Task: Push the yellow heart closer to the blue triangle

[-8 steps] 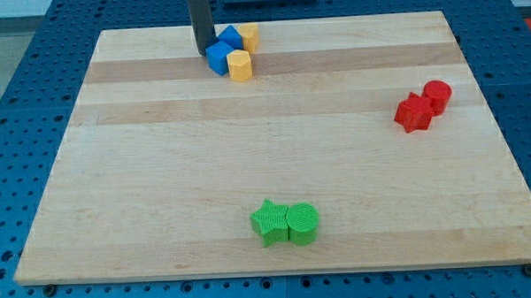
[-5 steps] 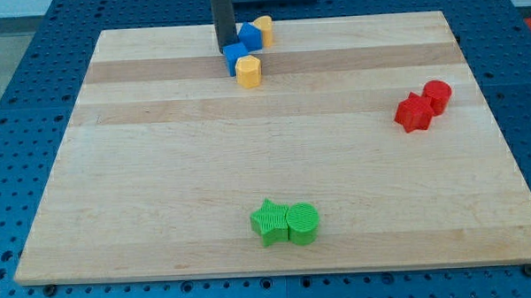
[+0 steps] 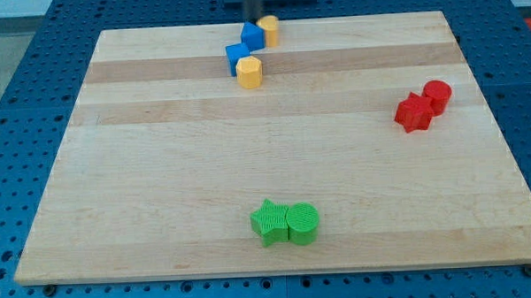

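Four small blocks cluster at the top middle of the wooden board (image 3: 160, 170). A yellow block (image 3: 267, 29), possibly the heart, touches the right side of a blue block (image 3: 252, 37), possibly the triangle. A second blue block (image 3: 237, 58) lies just below and to the left of them, with a second yellow block (image 3: 249, 71) against its lower right. My rod is blurred at the view's top, and my tip (image 3: 253, 18) is just above the upper blue block, at the board's top edge.
Two red blocks (image 3: 422, 105) touch each other near the view's right edge of the board. A green star (image 3: 268, 221) and a green cylinder (image 3: 303, 223) sit side by side near the bottom middle. Blue perforated table surrounds the board.
My tip has moved from the left of the blue blocks to the right and up, now above the cluster. The blue and yellow blocks shifted slightly to the right.
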